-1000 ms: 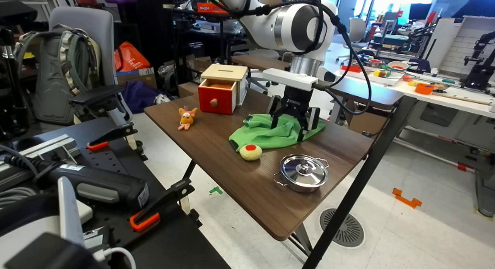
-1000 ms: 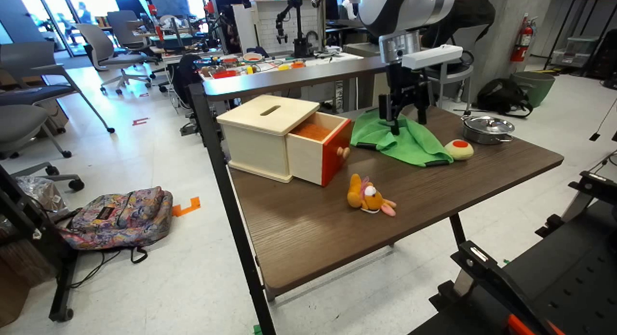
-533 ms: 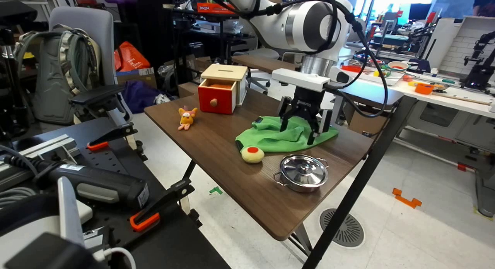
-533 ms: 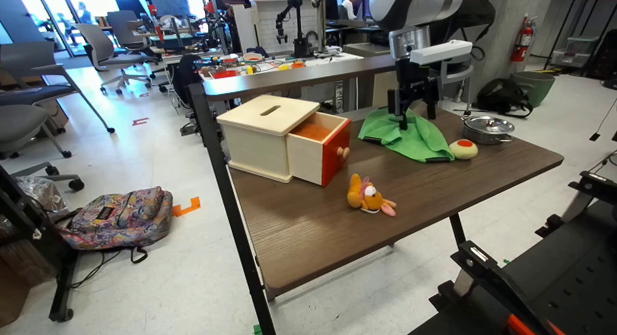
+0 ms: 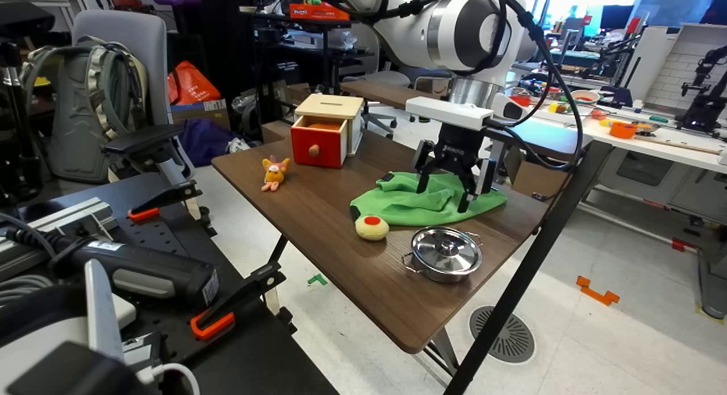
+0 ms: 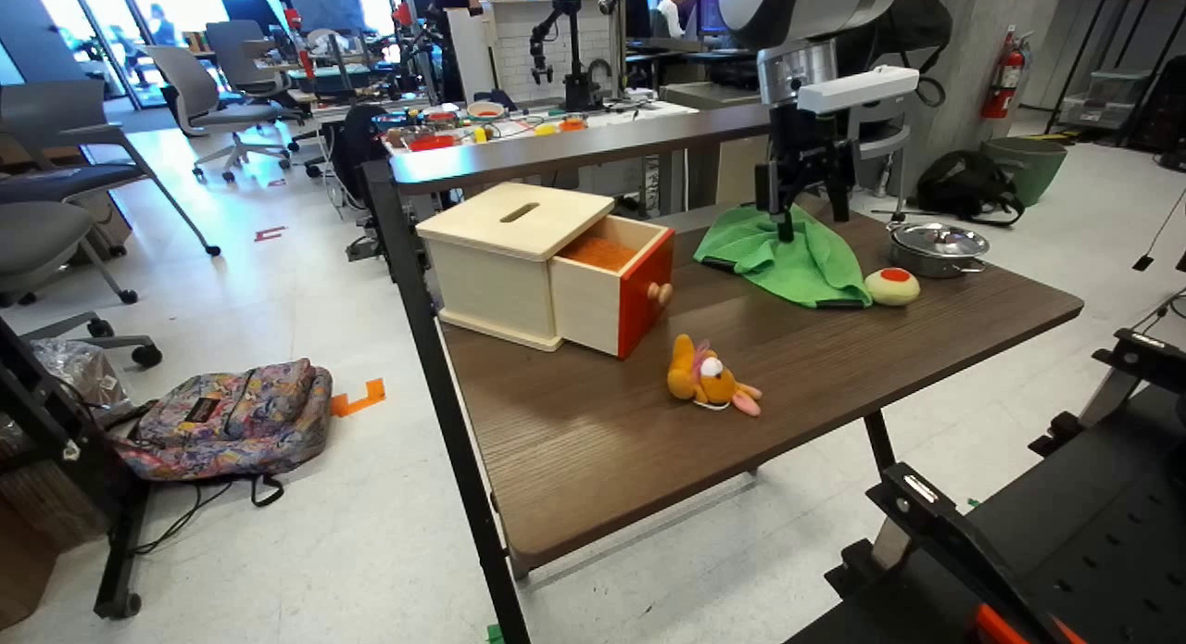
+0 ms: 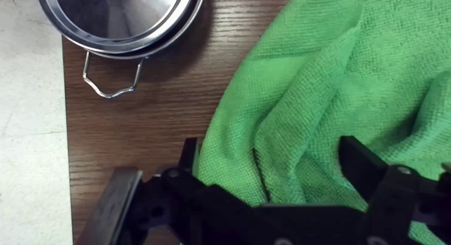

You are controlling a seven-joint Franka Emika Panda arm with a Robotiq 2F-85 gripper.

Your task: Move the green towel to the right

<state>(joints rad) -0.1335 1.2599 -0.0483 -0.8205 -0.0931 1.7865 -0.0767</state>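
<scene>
Your tool (image 5: pixel 443 199) hangs right of centre in an exterior view, its two fingers (image 5: pixel 422 183) pointing down and spread well apart over the green towel (image 5: pixel 397 204); whether a tip touches the cloth, you cannot tell. The towel lies rumpled on the brown tabletop (image 5: pixel 335 241), also right of centre, a dark band at its left corner. Below that corner, and crowding the cloth, sits a rounded yellow object (image 5: pixel 372 229) with a red patch on top; contact between the two is unclear. Farther down and to the right stands a lidded metal pot (image 5: pixel 446 256), upright, with a wire handle on either side. Your wrist view places this pot at upper left, a strip of tabletop separating it from the towel, which spreads from the lower centre to the upper right; pale floor (image 7: pixel 35 174) runs down the left edge of the frame. In an exterior view, a pale wooden box (image 6: pixel 491 287) stands left of the towel, its red-fronted drawer (image 6: pixel 593 301) partly out and projecting toward the right of the frame, near the cloth. An orange soft toy (image 6: pixel 709 383) lies to the drawer's lower right, apart from the towel.
</scene>
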